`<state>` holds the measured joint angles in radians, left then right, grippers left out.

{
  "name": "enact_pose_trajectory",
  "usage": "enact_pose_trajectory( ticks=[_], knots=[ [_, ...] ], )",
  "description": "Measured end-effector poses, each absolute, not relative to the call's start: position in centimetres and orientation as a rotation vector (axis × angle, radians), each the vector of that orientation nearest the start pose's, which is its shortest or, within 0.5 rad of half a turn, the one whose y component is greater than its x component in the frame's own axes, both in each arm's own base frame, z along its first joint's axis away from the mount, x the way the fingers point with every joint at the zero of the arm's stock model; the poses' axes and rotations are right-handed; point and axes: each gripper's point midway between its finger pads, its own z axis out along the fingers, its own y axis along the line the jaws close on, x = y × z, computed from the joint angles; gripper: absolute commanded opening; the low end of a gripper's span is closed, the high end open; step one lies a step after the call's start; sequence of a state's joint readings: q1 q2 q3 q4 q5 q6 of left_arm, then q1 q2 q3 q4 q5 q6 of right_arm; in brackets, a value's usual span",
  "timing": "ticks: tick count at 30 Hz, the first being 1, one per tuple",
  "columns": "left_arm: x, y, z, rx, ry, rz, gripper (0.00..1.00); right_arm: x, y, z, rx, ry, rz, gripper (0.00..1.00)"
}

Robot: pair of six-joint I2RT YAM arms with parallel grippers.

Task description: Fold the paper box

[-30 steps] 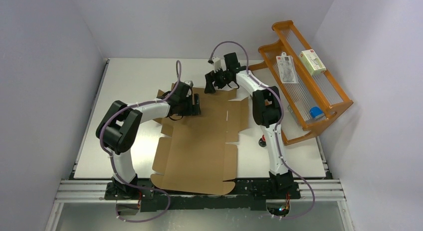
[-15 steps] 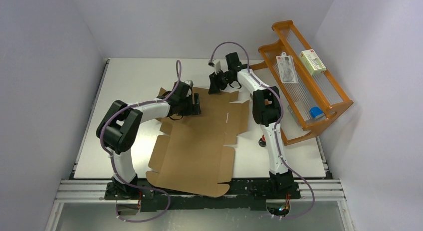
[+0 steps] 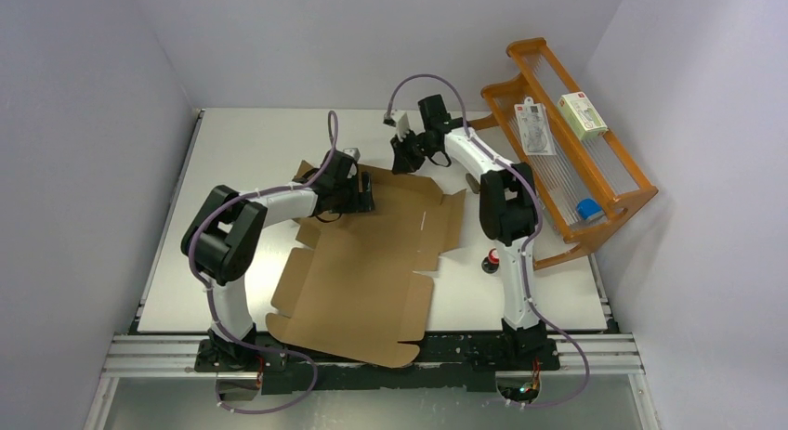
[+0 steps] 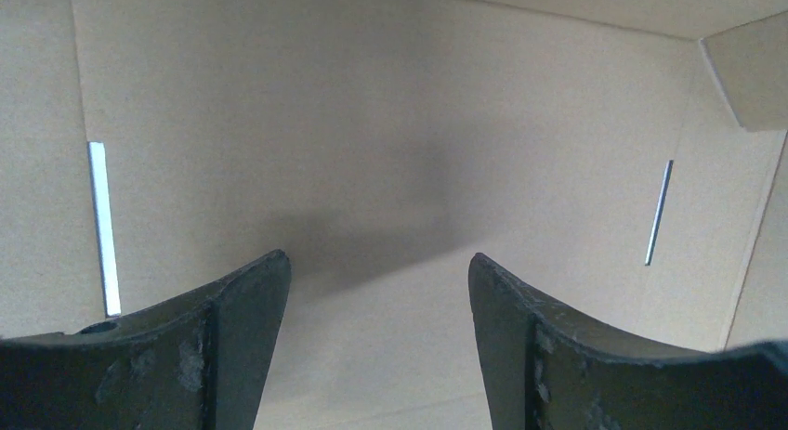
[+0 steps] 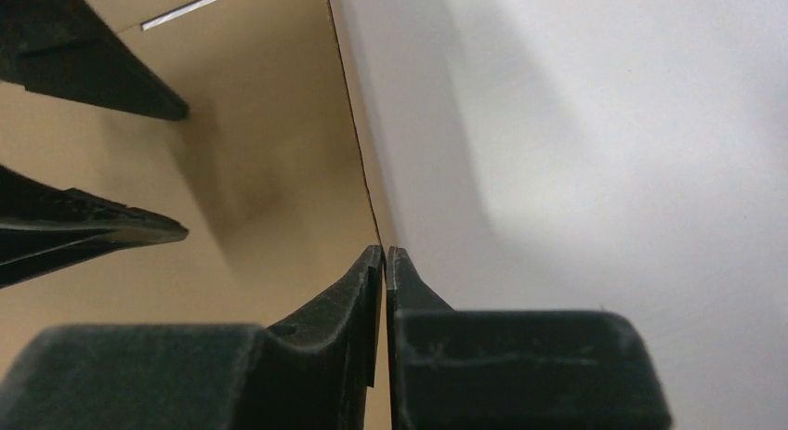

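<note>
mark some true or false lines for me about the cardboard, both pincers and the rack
1. The right pincer is clamped on an edge of the cardboard sheet. True.
2. The left pincer is shut. False: its jaws stand apart over the cardboard.
3. The white and green carton lies on the cardboard. False: it sits on the wooden rack to the right.
4. The cardboard has narrow slits cut in it. True.
</note>
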<state>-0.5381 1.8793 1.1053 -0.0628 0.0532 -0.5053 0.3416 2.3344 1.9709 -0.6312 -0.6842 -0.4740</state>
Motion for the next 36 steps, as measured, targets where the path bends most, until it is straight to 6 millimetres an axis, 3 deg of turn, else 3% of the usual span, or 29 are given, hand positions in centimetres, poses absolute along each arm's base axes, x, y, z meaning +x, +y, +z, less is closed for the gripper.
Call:
enact_pose_trajectory(
  ticks=[6, 11, 16, 23, 31, 36],
  knots=[
    [37.9, -26.0, 2.8, 0.057, 2.470, -0.538, 0.76, 46.1, 28.2, 7.1, -1.284, 2.072, 0.663, 0.03],
    [38.0, -25.9, 2.9, 0.052, 2.468, -0.539, 0.76, 46.6, 27.9, 6.9, -1.289, 2.062, 0.582, 0.25],
    [38.1, -26.0, 2.9, 0.051, 2.464, -0.541, 0.77, 47.4, 28.2, 6.7, -1.300, 2.057, 0.550, 0.30],
    [38.0, -25.8, 3.2, 0.047, 2.462, -0.541, 0.77, 48.0, 28.5, 6.2, -1.321, 2.057, 0.525, 0.01],
    [36.0, -24.5, 5.3, 0.041, 2.440, -0.549, 0.77, 48.4, 28.2, 7.6, -1.335, 2.026, 0.464, 0.00],
    [34.0, -23.4, 5.5, 0.031, 2.444, -0.550, 0.74, 49.0, 28.0, 11.6, -1.330, 1.944, 0.385, 0.00]
  ],
)
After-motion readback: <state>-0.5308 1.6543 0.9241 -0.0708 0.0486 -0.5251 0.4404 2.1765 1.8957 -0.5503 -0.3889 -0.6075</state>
